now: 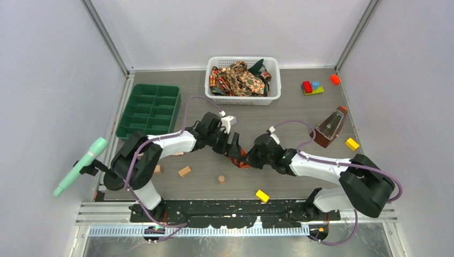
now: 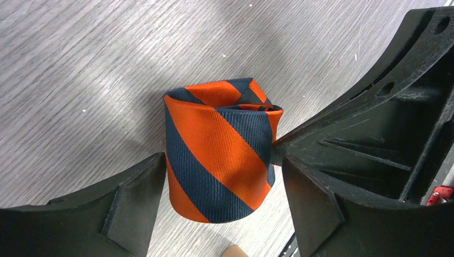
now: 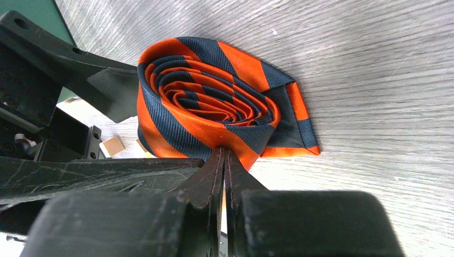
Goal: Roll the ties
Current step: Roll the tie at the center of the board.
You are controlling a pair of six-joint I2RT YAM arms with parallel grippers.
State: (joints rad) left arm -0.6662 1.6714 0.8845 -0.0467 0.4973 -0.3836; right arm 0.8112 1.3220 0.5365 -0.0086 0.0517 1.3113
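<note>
The orange-and-dark striped tie (image 2: 219, 155) lies wound into a tight roll (image 3: 209, 107) on the grey table, mid-front (image 1: 239, 160). My left gripper (image 2: 222, 206) is open and straddles the roll, one finger (image 2: 134, 203) on each side, neither pressing in. My right gripper (image 3: 224, 152) is shut, its tips pinching the roll's outer layer at the near edge. Both grippers meet over the roll in the top view (image 1: 235, 150) (image 1: 250, 157). Brown-gold paisley ties (image 1: 239, 78) and a dark green tie (image 1: 259, 66) lie heaped in the white basket (image 1: 243, 58).
A green compartment tray (image 1: 150, 110) sits at the back left. A metronome (image 1: 331, 127), yellow blocks (image 1: 262, 196) (image 1: 352, 143), wooden blocks (image 1: 184, 171) (image 1: 221, 179) and coloured bricks (image 1: 312, 87) are scattered around. A mint-green object (image 1: 80, 166) pokes in from the left.
</note>
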